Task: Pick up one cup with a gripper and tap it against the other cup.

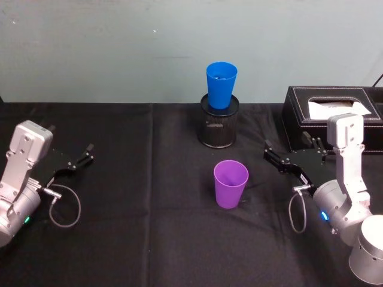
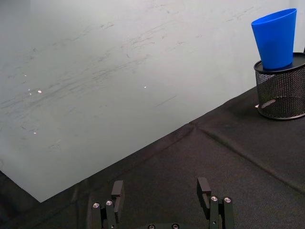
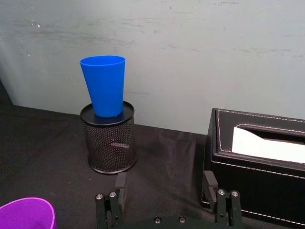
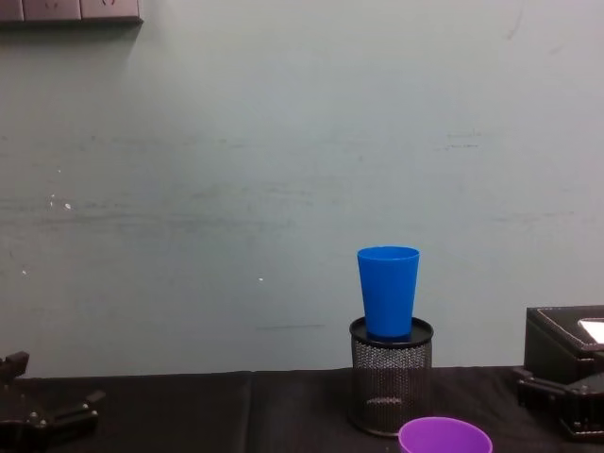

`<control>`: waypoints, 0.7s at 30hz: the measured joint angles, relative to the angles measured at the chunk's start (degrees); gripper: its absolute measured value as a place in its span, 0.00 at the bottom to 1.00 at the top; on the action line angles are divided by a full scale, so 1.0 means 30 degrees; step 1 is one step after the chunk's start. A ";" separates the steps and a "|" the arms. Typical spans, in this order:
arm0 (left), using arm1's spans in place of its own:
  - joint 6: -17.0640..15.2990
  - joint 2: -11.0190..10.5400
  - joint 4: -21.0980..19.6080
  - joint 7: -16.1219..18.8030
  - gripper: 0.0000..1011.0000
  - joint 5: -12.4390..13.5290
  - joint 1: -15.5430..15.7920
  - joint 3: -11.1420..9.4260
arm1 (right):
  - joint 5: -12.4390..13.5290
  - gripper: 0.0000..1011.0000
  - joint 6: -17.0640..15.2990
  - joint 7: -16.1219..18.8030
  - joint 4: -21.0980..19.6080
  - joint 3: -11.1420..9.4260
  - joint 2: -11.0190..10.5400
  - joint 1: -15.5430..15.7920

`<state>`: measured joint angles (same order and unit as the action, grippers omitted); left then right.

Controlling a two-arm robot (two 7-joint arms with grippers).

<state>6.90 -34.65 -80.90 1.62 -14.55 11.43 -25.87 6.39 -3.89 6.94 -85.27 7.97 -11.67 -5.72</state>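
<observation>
The purple cup stands upright and alone on the black cloth at the table's middle; its rim shows in the chest view and right wrist view. Behind it the blue cup sits upright on the closed top of a black mesh holder, also seen from the chest and both wrists. My right gripper is open and empty, just right of the purple cup and apart from it. My left gripper rests open and empty at the far left.
A black tissue box stands at the back right, close behind my right arm. A pale wall closes the table's far edge. Black cloth covers the table in front of the purple cup and to its left.
</observation>
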 joint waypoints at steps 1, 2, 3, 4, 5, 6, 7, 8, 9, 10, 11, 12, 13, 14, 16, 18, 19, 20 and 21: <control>0.0000 0.0000 0.0000 0.0000 0.99 0.0001 -0.0001 0.0001 | -0.0001 0.99 0.0000 0.0000 -0.0001 0.0000 0.0000 0.0000; 0.0000 0.0000 0.0001 0.0000 0.99 0.0001 -0.0001 0.0001 | -0.0001 0.99 0.0001 0.0001 -0.0005 0.0006 -0.0006 0.0001; 0.0000 -0.0001 0.0001 0.0000 0.99 0.0001 -0.0001 0.0001 | 0.0000 0.99 0.0003 0.0004 -0.0010 0.0012 -0.0012 0.0001; 0.0001 0.0001 0.0001 0.0000 0.99 0.0001 0.0000 0.0001 | 0.0000 0.99 0.0005 0.0008 -0.0012 0.0015 -0.0015 0.0000; 0.0001 0.0001 0.0001 0.0000 0.99 0.0001 0.0000 0.0001 | 0.0001 0.99 0.0007 0.0010 -0.0014 0.0017 -0.0018 0.0000; 0.0001 0.0000 0.0001 0.0000 0.99 0.0002 -0.0001 0.0001 | 0.0002 0.99 0.0008 0.0012 -0.0017 0.0018 -0.0021 0.0001; 0.0000 -0.0001 0.0001 0.0000 0.99 0.0001 0.0001 0.0001 | 0.0004 0.99 0.0012 0.0016 -0.0020 0.0023 -0.0022 0.0001; 0.0001 0.0000 0.0001 0.0000 0.99 0.0001 0.0000 0.0001 | 0.0008 0.99 0.0016 0.0024 -0.0027 0.0027 -0.0025 0.0002; 0.0000 0.0000 0.0000 0.0000 0.99 0.0001 0.0000 0.0001 | 0.0010 0.99 0.0018 0.0028 -0.0030 0.0028 -0.0026 0.0003; 0.0001 0.0000 0.0001 0.0000 0.99 0.0001 0.0000 0.0002 | 0.0011 0.99 0.0020 0.0033 -0.0032 0.0030 -0.0026 0.0003; 0.0000 0.0000 0.0000 0.0000 0.99 0.0001 0.0000 0.0001 | 0.0016 0.99 0.0024 0.0040 -0.0036 0.0033 -0.0030 0.0007; 0.0001 0.0000 0.0000 0.0000 0.99 0.0001 0.0000 0.0001 | 0.0017 0.99 0.0026 0.0044 -0.0036 0.0034 -0.0030 0.0009; 0.0000 0.0000 -0.0001 0.0000 0.99 0.0001 0.0000 0.0002 | 0.0018 0.99 0.0028 0.0048 -0.0037 0.0036 -0.0032 0.0009; 0.0000 0.0000 0.0001 0.0000 0.99 0.0001 0.0000 0.0001 | 0.0021 0.99 0.0030 0.0052 -0.0039 0.0039 -0.0034 0.0009; 0.0000 0.0000 0.0000 0.0000 0.99 0.0001 0.0000 0.0001 | 0.0024 0.99 0.0033 0.0055 -0.0042 0.0042 -0.0037 0.0009; 0.0000 0.0000 0.0000 0.0000 0.99 0.0001 0.0000 0.0001 | 0.0028 0.99 0.0035 0.0059 -0.0048 0.0046 -0.0040 0.0009; 0.0000 0.0000 0.0000 0.0000 0.99 0.0001 -0.0001 0.0001 | 0.0030 0.99 0.0036 0.0060 -0.0050 0.0047 -0.0041 0.0011; 0.0000 0.0000 0.0000 0.0000 0.99 0.0001 -0.0001 0.0001 | 0.0031 0.99 0.0037 0.0061 -0.0051 0.0050 -0.0042 0.0010; 0.0001 0.0000 0.0000 0.0000 0.99 0.0001 0.0000 0.0001 | 0.0033 0.99 0.0039 0.0062 -0.0054 0.0053 -0.0043 0.0010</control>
<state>6.91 -34.65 -80.90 1.62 -14.55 11.43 -25.86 6.49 -3.77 7.12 -85.43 8.13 -11.80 -5.69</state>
